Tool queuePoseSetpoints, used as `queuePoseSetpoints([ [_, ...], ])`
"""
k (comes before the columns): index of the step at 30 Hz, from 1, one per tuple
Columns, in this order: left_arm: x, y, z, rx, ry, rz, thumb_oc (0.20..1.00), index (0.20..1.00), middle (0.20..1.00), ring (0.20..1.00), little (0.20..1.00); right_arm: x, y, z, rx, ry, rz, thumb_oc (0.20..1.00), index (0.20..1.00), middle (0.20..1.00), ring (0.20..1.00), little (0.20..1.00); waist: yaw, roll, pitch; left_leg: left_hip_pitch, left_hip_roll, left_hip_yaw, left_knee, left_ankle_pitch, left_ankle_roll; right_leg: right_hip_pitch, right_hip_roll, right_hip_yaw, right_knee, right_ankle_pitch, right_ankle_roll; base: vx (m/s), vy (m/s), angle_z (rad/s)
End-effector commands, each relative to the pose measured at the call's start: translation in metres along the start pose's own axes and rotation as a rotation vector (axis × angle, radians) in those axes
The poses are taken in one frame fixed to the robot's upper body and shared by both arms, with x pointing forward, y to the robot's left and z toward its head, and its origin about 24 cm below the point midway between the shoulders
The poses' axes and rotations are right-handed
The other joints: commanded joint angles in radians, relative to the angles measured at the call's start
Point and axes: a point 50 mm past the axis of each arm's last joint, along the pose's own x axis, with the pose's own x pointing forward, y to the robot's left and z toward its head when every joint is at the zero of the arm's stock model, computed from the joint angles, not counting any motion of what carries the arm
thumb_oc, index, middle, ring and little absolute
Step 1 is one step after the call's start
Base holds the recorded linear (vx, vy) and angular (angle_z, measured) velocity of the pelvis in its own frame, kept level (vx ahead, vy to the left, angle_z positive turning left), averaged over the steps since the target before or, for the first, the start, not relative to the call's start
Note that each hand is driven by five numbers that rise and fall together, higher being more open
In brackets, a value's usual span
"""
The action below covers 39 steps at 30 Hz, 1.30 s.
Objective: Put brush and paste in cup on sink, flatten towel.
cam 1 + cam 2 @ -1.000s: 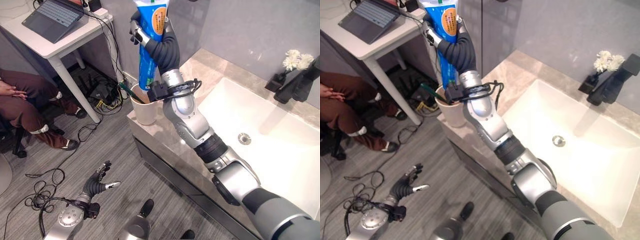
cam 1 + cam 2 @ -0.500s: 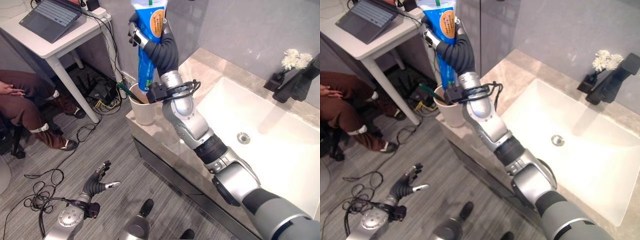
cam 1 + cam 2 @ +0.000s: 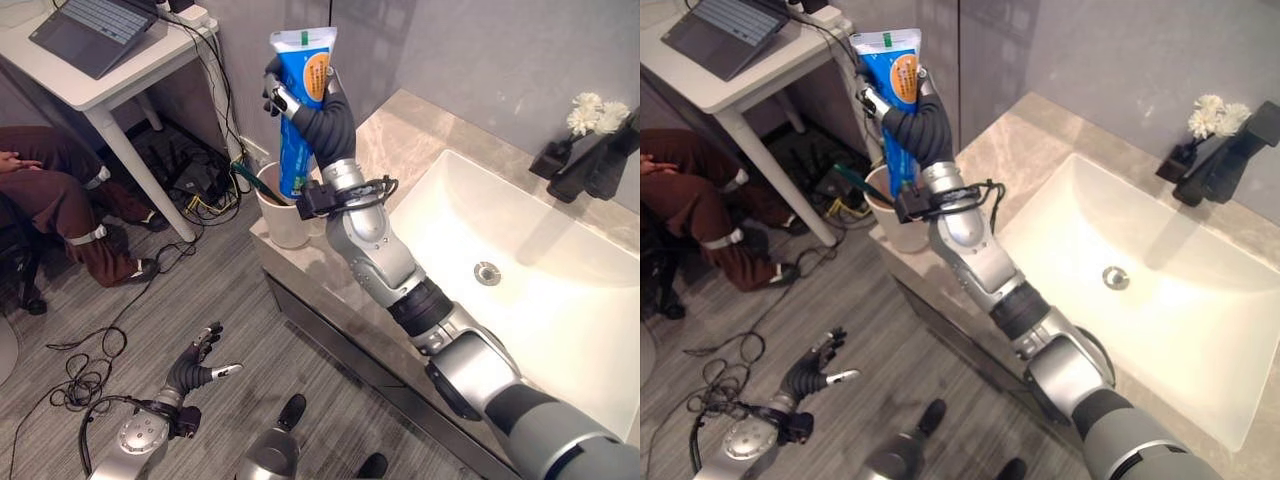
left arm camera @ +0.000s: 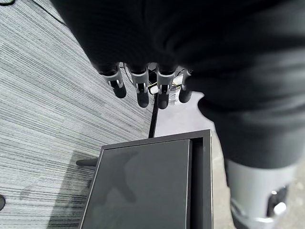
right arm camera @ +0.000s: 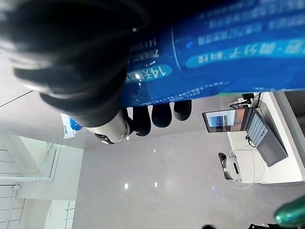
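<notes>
Blue toothpaste tube [image 3: 303,95] gripped upright by right hand [image 3: 318,112], upper centre, lower end seemingly inside cup [image 3: 283,217], left hand [image 3: 196,369] relaxed, empty, lower left.

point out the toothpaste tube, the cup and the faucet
toothpaste tube [image 3: 300,90], left eye view, on its blue body above the right hand's fingers
cup [image 3: 283,226], left eye view, on its outer wall
faucet [image 3: 588,168], left eye view, on its black body

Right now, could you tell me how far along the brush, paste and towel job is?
Done: the toothbrush stands in the cup on the counter's corner. In hand: the right hand grips the toothpaste tube upright over the cup, its lower end at the rim, not yet released. The left hand hangs open near the floor. Left: release the paste and flatten the towel, which I can't see.
</notes>
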Motion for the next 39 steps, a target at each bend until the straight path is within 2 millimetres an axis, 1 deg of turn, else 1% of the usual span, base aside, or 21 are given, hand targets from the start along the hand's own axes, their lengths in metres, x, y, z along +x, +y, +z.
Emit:
queuePoseSetpoints([
  [1,-0.005,-0.002,-0.003,0.012,-0.021,-0.01,1.0,1.0,1.0,1.0,1.0,0.008,0.008,0.015,0.033,-0.078,0.04,0.2,0.2,0.2,0.2,0.2,-0.003,-0.003,-0.038,-0.025,-0.033,-0.017,0.006,-0.003,0.033,-0.043,-0.095,0.077,0.001,0.146,0.056,0.0,0.0,0.0],
  [6,-0.005,-0.002,-0.004,0.014,-0.015,-0.008,1.0,1.0,1.0,1.0,1.0,0.006,0.009,0.013,0.042,-0.069,0.047,0.2,0.2,0.2,0.2,0.2,-0.005,-0.003,-0.037,-0.026,-0.033,-0.017,0.006,-0.003,0.034,-0.043,-0.096,0.08,0.001,0.146,0.055,0.0,0.0,0.0],
  [9,-0.005,-0.005,-0.01,-0.002,0.006,-0.002,1.0,1.0,1.0,1.0,1.0,0.002,0.012,0.007,0.069,-0.044,0.062,0.2,0.2,0.2,0.2,0.2,-0.012,-0.006,-0.038,-0.023,-0.035,-0.012,0.006,-0.004,0.035,-0.044,-0.095,0.083,0.001,0.149,0.056,0.0,0.0,0.0],
  [10,-0.004,-0.005,-0.011,-0.006,0.008,0.0,1.0,1.0,1.0,1.0,1.0,0.001,0.013,0.007,0.065,-0.039,0.075,0.448,0.448,0.448,0.448,0.448,-0.014,-0.007,-0.038,-0.023,-0.034,-0.011,0.006,-0.004,0.035,-0.046,-0.094,0.084,0.001,0.15,0.056,-0.02,0.006,-0.04],
  [11,-0.004,-0.005,-0.012,-0.005,0.012,0.004,1.0,1.0,1.0,1.0,1.0,0.001,0.013,0.007,0.032,-0.04,0.084,0.793,0.793,0.793,0.793,0.793,-0.015,-0.007,-0.038,-0.023,-0.033,-0.01,0.006,-0.005,0.034,-0.047,-0.094,0.084,0.001,0.15,0.056,-0.02,0.004,-0.04],
  [12,-0.005,-0.004,-0.012,-0.001,0.017,0.006,1.0,1.0,1.0,1.0,1.0,0.002,0.014,0.01,-0.038,-0.058,0.106,1.0,1.0,1.0,1.0,1.0,-0.018,-0.008,-0.038,-0.023,-0.032,-0.009,0.006,-0.005,0.034,-0.048,-0.093,0.086,0.001,0.15,0.056,-0.01,0.007,-0.03],
  [17,-0.004,-0.004,-0.015,0.01,0.027,0.006,1.0,1.0,1.0,1.0,1.0,0.002,0.019,0.013,-0.067,-0.076,0.13,1.0,1.0,1.0,1.0,1.0,-0.025,-0.008,-0.038,-0.021,-0.027,-0.004,0.006,-0.006,0.033,-0.049,-0.089,0.09,0.001,0.148,0.055,0.0,0.001,-0.01],
  [22,-0.003,-0.006,-0.018,0.006,0.041,0.009,1.0,1.0,1.0,1.0,1.0,0.002,0.021,0.015,-0.056,-0.085,0.127,1.0,1.0,1.0,1.0,1.0,-0.031,-0.007,-0.038,-0.018,-0.025,0.006,0.006,-0.007,0.034,-0.051,-0.088,0.1,0.001,0.148,0.054,0.0,0.001,-0.01],
  [26,-0.001,-0.008,-0.02,0.008,0.048,0.012,1.0,1.0,1.0,1.0,1.0,0.002,0.019,0.02,-0.059,-0.11,0.113,1.0,1.0,1.0,1.0,1.0,-0.038,-0.004,-0.04,-0.016,-0.024,0.014,0.006,-0.009,0.033,-0.054,-0.086,0.106,0.001,0.147,0.054,0.0,-0.005,-0.05],
  [28,0.0,-0.008,-0.021,0.017,0.052,0.012,1.0,1.0,1.0,1.0,1.0,0.002,0.017,0.025,-0.076,-0.135,0.105,1.0,1.0,1.0,1.0,1.0,-0.041,-0.001,-0.042,-0.015,-0.023,0.016,0.006,-0.01,0.033,-0.053,-0.086,0.107,0.001,0.147,0.054,0.0,-0.009,-0.05],
  [29,0.001,-0.008,-0.02,0.026,0.048,0.014,1.0,1.0,1.0,1.0,1.0,0.002,0.012,0.034,-0.126,-0.18,0.108,1.0,1.0,1.0,1.0,1.0,-0.047,0.002,-0.044,-0.013,-0.021,0.021,0.006,-0.011,0.033,-0.052,-0.085,0.108,0.001,0.147,0.054,0.0,-0.003,-0.06],
  [30,0.002,-0.005,-0.017,0.041,0.028,0.026,1.0,1.0,1.0,1.0,1.0,0.0,0.004,0.05,-0.226,-0.257,0.107,1.0,1.0,1.0,1.0,1.0,-0.057,0.003,-0.046,-0.007,-0.019,0.029,0.006,-0.014,0.033,-0.051,-0.083,0.11,0.001,0.146,0.054,0.01,-0.001,-0.09],
  [31,0.002,-0.003,-0.014,0.049,0.018,0.036,1.0,1.0,1.0,1.0,1.0,-0.003,-0.007,0.057,-0.298,-0.29,0.088,1.0,1.0,1.0,1.0,1.0,-0.064,0.003,-0.047,-0.006,-0.018,0.034,0.006,-0.015,0.032,-0.05,-0.082,0.112,0.001,0.146,0.056,0.01,-0.001,-0.08],
  [32,0.002,-0.004,-0.015,0.049,0.018,0.034,1.0,1.0,1.0,1.0,1.0,-0.004,-0.008,0.057,-0.3,-0.29,0.086,1.0,1.0,1.0,1.0,1.0,-0.062,0.004,-0.047,-0.005,-0.018,0.035,0.006,-0.015,0.032,-0.05,-0.082,0.113,0.001,0.146,0.056,0.0,0.0,0.0],
  [34,-0.001,0.001,-0.013,0.041,0.006,0.056,1.0,1.0,1.0,1.0,1.0,-0.017,-0.037,0.074,-0.453,-0.344,0.027,1.0,1.0,1.0,1.0,1.0,-0.082,0.006,-0.051,0.001,-0.015,0.044,0.006,-0.019,0.033,-0.047,-0.079,0.12,0.001,0.147,0.058,0.02,0.008,-0.07],
  [35,-0.004,0.006,-0.005,0.023,-0.034,0.083,1.0,1.0,1.0,1.0,1.0,-0.038,-0.07,0.085,-0.552,-0.366,-0.072,1.0,1.0,1.0,1.0,1.0,-0.108,0.011,-0.054,0.006,-0.012,0.053,0.006,-0.024,0.033,-0.046,-0.078,0.123,0.001,0.145,0.061,0.01,0.016,-0.14],
  [37,-0.005,0.006,-0.005,0.025,-0.032,0.082,1.0,1.0,1.0,1.0,1.0,-0.039,-0.071,0.085,-0.552,-0.363,-0.074,1.0,1.0,1.0,1.0,1.0,-0.107,0.01,-0.056,0.007,-0.012,0.053,0.006,-0.024,0.033,-0.046,-0.078,0.123,0.001,0.144,0.061,0.04,0.007,-0.2],
  [38,-0.014,0.021,0.004,-0.002,-0.083,0.159,1.0,1.0,1.0,1.0,1.0,-0.084,-0.131,0.101,-0.738,-0.339,-0.311,1.0,1.0,1.0,1.0,1.0,-0.144,0.02,-0.065,0.022,-0.005,0.063,0.006,-0.039,0.032,-0.039,-0.073,0.128,0.001,0.131,0.065,0.06,0.008,-0.24],
  [39,-0.017,0.027,0.006,-0.011,-0.094,0.189,1.0,1.0,1.0,1.0,1.0,-0.099,-0.146,0.109,-0.804,-0.336,-0.379,1.0,1.0,1.0,1.0,1.0,-0.158,0.021,-0.067,0.027,-0.002,0.068,0.006,-0.042,0.032,-0.039,-0.071,0.132,0.001,0.13,0.066,0.05,0.014,-0.19],
])
